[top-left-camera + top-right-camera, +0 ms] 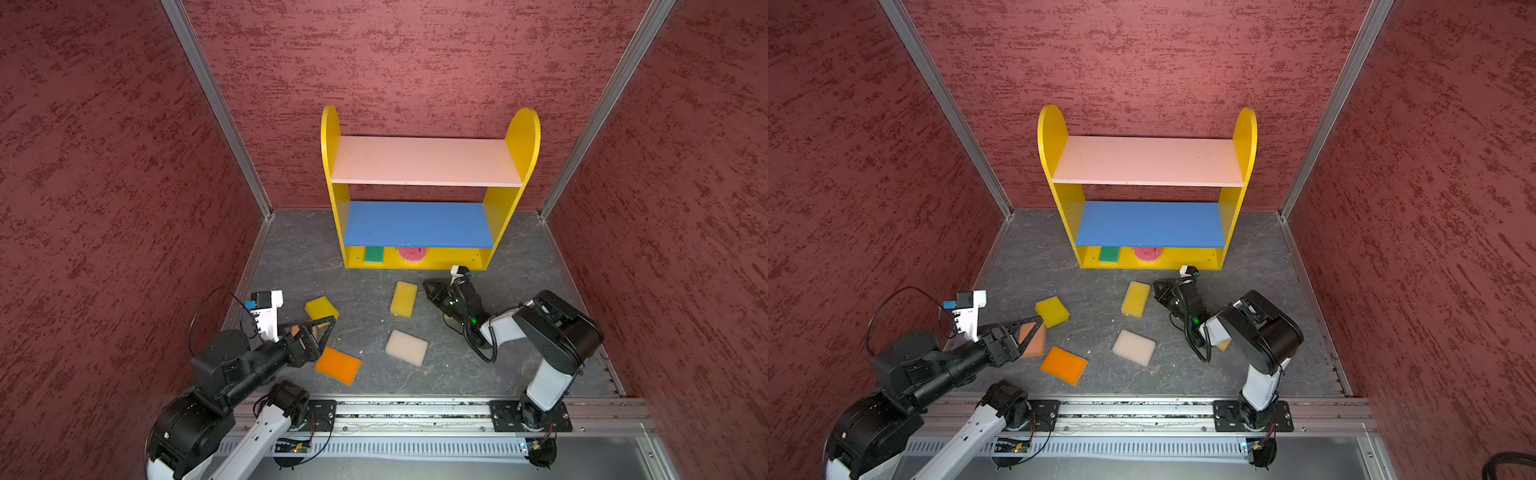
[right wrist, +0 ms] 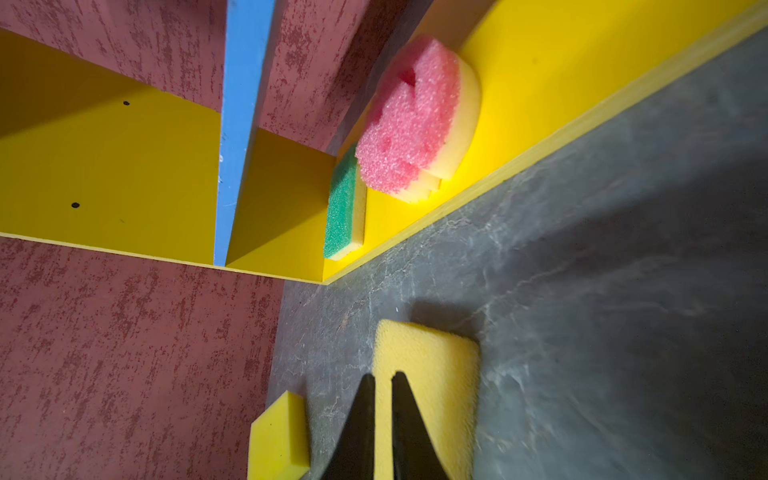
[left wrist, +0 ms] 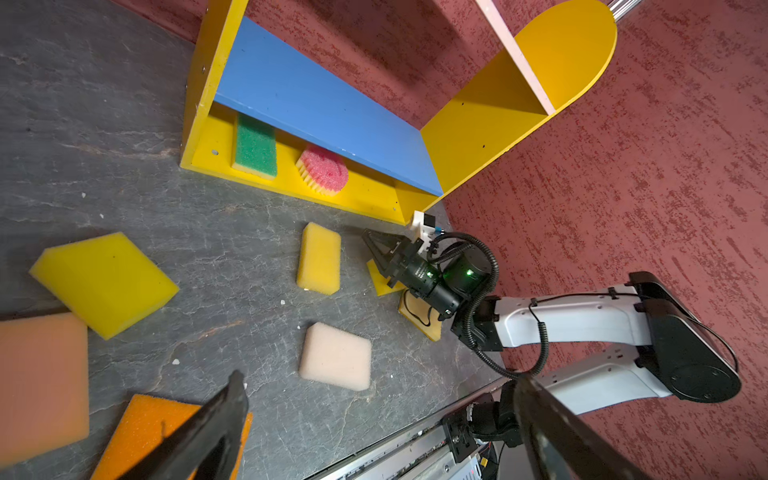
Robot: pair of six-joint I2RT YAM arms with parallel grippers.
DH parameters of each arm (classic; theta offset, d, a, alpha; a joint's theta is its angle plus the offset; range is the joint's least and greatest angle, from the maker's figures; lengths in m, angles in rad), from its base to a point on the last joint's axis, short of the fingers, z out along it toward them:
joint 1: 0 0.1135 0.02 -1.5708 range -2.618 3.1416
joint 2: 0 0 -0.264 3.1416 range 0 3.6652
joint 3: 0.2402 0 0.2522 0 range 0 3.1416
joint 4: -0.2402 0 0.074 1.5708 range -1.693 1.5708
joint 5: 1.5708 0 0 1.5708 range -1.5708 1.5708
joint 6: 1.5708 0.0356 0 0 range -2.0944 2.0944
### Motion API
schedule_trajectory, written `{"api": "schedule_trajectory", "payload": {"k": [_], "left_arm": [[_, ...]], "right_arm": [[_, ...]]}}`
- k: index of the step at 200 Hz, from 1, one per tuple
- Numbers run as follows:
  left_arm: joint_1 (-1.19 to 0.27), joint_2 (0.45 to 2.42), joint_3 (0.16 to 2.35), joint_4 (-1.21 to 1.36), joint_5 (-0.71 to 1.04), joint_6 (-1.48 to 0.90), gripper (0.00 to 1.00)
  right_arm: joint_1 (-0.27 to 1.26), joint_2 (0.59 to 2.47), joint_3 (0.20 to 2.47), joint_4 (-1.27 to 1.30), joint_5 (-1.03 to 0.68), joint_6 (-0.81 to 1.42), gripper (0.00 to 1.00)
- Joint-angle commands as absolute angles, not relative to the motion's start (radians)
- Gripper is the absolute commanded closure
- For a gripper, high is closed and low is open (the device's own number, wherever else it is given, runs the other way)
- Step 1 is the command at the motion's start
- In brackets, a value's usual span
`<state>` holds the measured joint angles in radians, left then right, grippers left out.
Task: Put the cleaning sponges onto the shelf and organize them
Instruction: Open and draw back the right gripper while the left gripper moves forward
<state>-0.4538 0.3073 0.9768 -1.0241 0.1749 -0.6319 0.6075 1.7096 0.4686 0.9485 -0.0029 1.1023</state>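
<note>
Two cleaning sponges, the green sponge and the round pink sponge, lie on the shelf's bottom board. Why there? — Student

Likely the lowest, nearest reach. Left end effector: wide open, empty, near the peach sponge. Right end effector: nearly closed, empty, aimed at the golden sponge on the table. A thin yellow piece and a tan sponge lie half hidden under the right arm. — Instructor

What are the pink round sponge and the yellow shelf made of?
The pink sponge looks like soft foam: rough, full of tiny holes, with a smoother yellow layer behind. The shelf seems painted wood or board: flat, smooth, with small screw holes. Which one, I cannot tell.
</note>
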Motion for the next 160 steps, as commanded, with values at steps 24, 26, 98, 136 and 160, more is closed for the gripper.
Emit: {"api": "schedule_trajectory", "payload": {"k": [24, 26, 98, 136, 160], "left_arm": [[-0.448, 0.244, 0.821, -1.006, 0.182, -0.711, 0.01], [-0.448, 0.243, 0.816, -1.002, 0.182, -0.714, 0.00], [-0.451, 0.358, 0.711, -0.805, 0.228, -0.721, 0.01], [-0.490, 0.482, 0.687, -0.653, 0.224, -0.732, 0.00], [-0.559, 0.593, 0.714, -0.584, 0.171, -0.722, 0.00]], "right_arm": [[0.623, 1.419, 0.377, 0.671, 0.101, 0.966, 0.75], [0.623, 1.405, 0.373, 0.651, 0.107, 0.960, 0.75], [0.611, 0.698, 0.330, -0.315, 0.423, 0.881, 0.45], [0.588, 0.633, 0.317, -0.462, 0.382, 0.899, 0.26], [0.569, 0.797, 0.347, -0.403, 0.328, 0.867, 0.01]]}}
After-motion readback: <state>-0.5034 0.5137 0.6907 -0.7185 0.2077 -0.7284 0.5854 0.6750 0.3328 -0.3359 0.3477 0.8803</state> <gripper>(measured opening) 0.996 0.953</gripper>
